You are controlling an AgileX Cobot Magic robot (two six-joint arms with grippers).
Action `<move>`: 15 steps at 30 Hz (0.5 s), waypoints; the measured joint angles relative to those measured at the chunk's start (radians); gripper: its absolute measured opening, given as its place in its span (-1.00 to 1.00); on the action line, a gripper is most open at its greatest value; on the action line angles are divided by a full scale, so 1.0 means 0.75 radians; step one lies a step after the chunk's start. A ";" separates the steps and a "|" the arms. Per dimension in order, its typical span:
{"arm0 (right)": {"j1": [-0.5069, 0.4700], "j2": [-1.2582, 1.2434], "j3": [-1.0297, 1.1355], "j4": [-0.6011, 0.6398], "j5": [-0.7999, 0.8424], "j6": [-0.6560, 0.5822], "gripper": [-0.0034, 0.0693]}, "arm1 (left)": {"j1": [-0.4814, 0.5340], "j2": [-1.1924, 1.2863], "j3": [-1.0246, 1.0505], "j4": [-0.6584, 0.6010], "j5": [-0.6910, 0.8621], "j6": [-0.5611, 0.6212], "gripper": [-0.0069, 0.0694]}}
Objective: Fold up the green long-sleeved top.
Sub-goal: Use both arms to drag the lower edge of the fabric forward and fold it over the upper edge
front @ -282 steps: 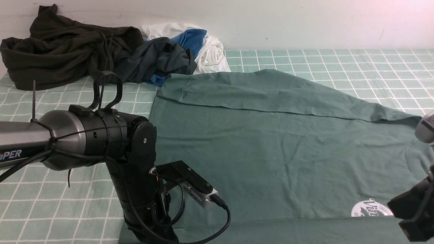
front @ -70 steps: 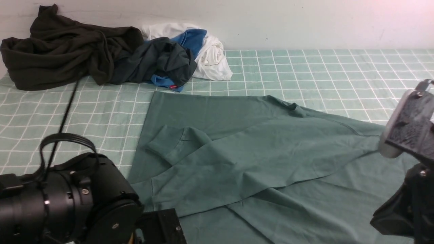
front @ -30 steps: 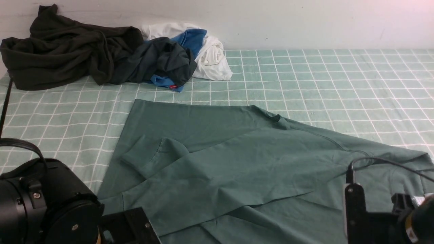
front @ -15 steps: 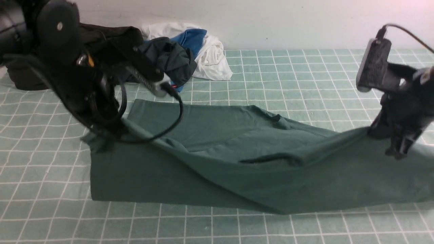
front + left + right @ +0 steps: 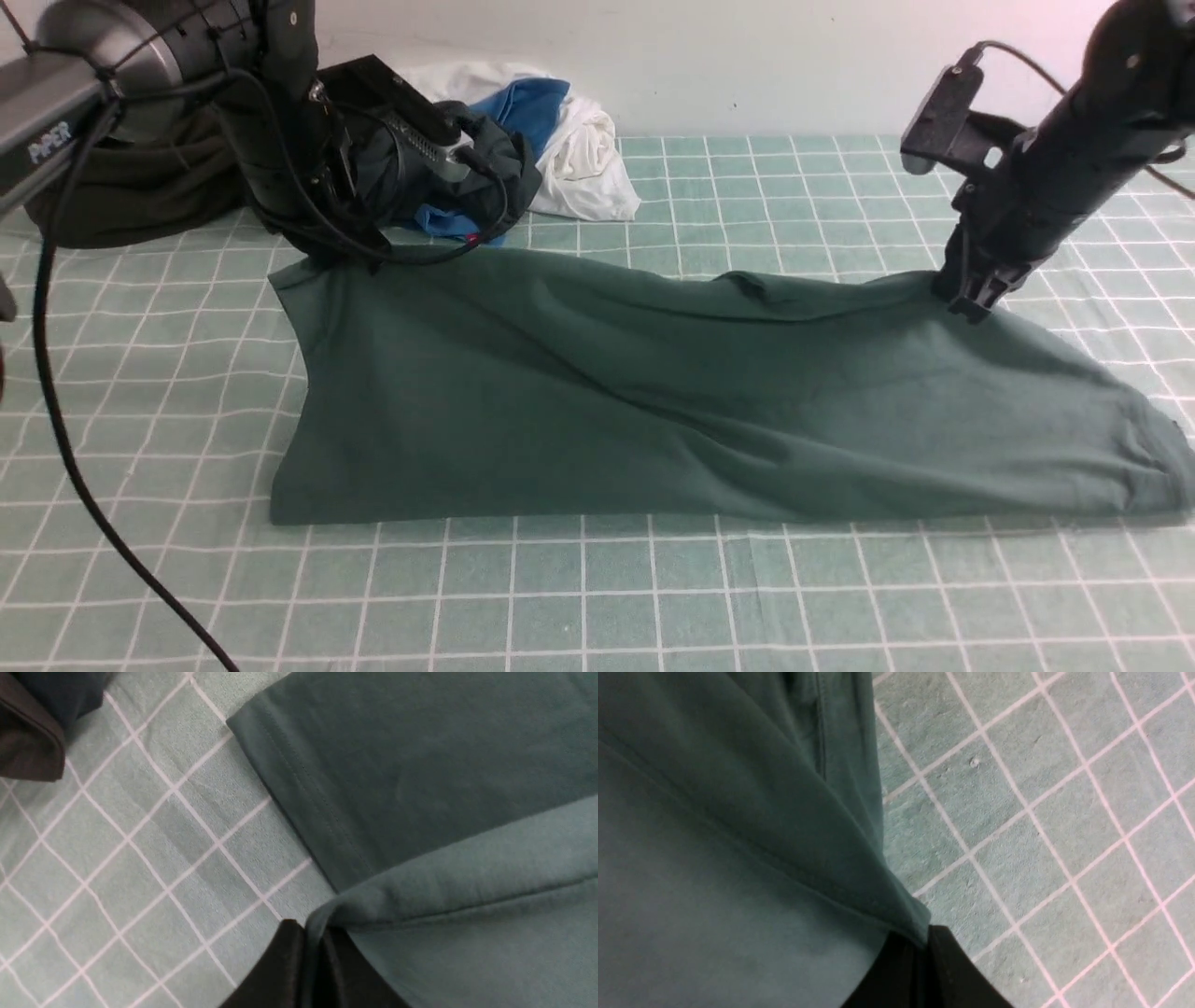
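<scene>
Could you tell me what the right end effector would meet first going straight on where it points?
Shut on the green top, the right end effector points down; probably the top's lower layer first, or the checked cloth just beside it. Depth is unclear.

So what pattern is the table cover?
Cover: pale green, white grid; clearest in front view.
</scene>
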 joint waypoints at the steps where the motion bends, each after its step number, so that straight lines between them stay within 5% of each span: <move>1: 0.000 0.033 -0.021 0.000 -0.018 0.015 -0.90 | 0.006 0.030 -0.012 -0.001 -0.017 0.001 -0.77; 15: 0.000 0.231 -0.122 -0.133 -0.210 0.403 -0.87 | 0.026 0.170 -0.025 0.000 -0.343 0.001 -0.77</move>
